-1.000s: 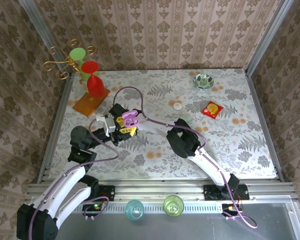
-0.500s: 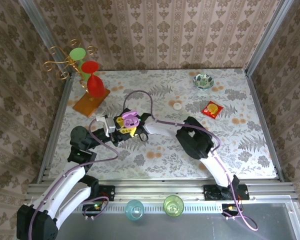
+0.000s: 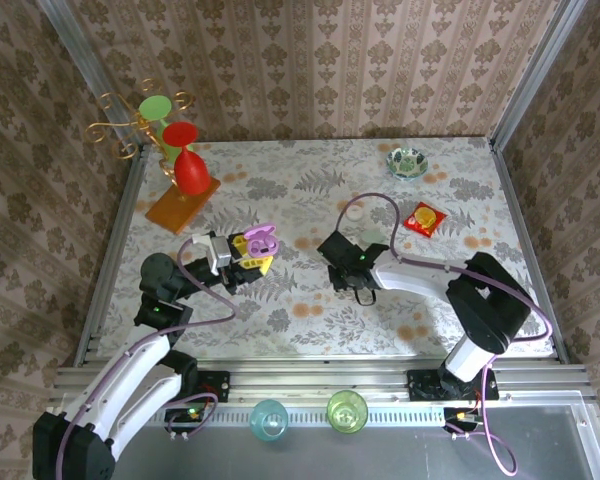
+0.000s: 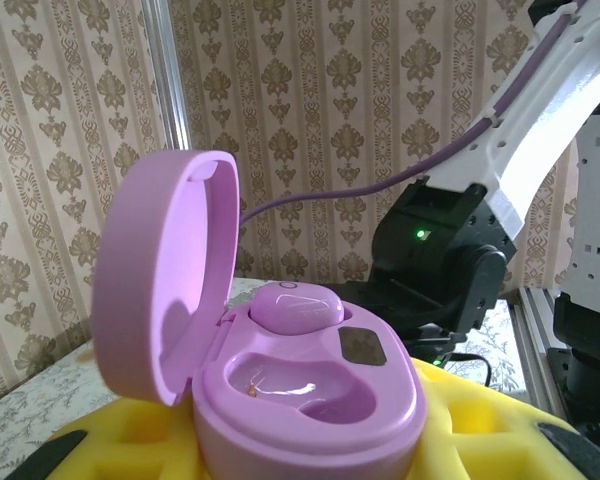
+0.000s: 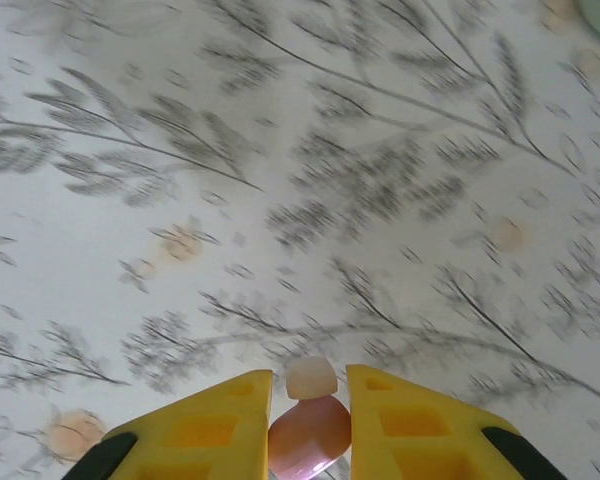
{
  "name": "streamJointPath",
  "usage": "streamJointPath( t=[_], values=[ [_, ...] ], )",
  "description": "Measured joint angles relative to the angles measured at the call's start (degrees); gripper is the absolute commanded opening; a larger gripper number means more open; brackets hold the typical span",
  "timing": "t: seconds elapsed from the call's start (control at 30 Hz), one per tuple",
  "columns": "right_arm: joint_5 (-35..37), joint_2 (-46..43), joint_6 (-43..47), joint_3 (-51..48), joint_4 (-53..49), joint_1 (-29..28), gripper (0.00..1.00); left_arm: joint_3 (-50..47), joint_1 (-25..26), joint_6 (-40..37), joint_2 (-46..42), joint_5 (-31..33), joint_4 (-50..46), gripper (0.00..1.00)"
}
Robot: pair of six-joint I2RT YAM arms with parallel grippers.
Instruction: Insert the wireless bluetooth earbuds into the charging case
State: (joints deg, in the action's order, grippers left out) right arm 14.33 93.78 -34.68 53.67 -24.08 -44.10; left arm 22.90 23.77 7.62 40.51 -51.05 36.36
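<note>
Wireless earbud [image 5: 307, 425], a tiny pinkish-lilac plastic bean with a whitish tip, is clamped between the yellow pads of the right tool [image 5: 310, 378], over the floral counter [image 3: 280, 330] at mid-scene. To its left, the left tool [image 3: 250, 252] is clamped on the open lilac pebble-shaped charging case [image 4: 310, 400]. A second earbud [image 4: 290, 305] sits in the far slot; the near slot is empty. The bud is likely very light, hard and slick, so it could squirt out. Pinch across the body sides, leaving the tip free.

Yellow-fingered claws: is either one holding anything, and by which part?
The left gripper clamps the open lilac plastic charging case by its lower shell's sides. The right gripper pinches a tiny pinkish plastic earbud by its rounded body, pale tip protruding.
</note>
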Motion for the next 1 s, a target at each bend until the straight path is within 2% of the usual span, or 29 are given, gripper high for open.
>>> streamJointPath(
  t=[0.5,0.8,1.0],
  values=[
    [-3.0,0.4,-5.3,-2.5,-1.8,0.8,0.27,0.0,1.7,-1.3,1.8,1.1,-0.2,0.23],
    [-5.9,0.7,-6.1,-2.7,-1.5,0.8,0.40,0.0,1.7,-1.7,1.8,1.4,-0.4,0.23],
    [-8.9,-0.1,-6.3,-2.9,-1.4,0.4,0.42,0.0,1.7,-1.9,1.8,1.6,-0.4,0.23]
  ],
)
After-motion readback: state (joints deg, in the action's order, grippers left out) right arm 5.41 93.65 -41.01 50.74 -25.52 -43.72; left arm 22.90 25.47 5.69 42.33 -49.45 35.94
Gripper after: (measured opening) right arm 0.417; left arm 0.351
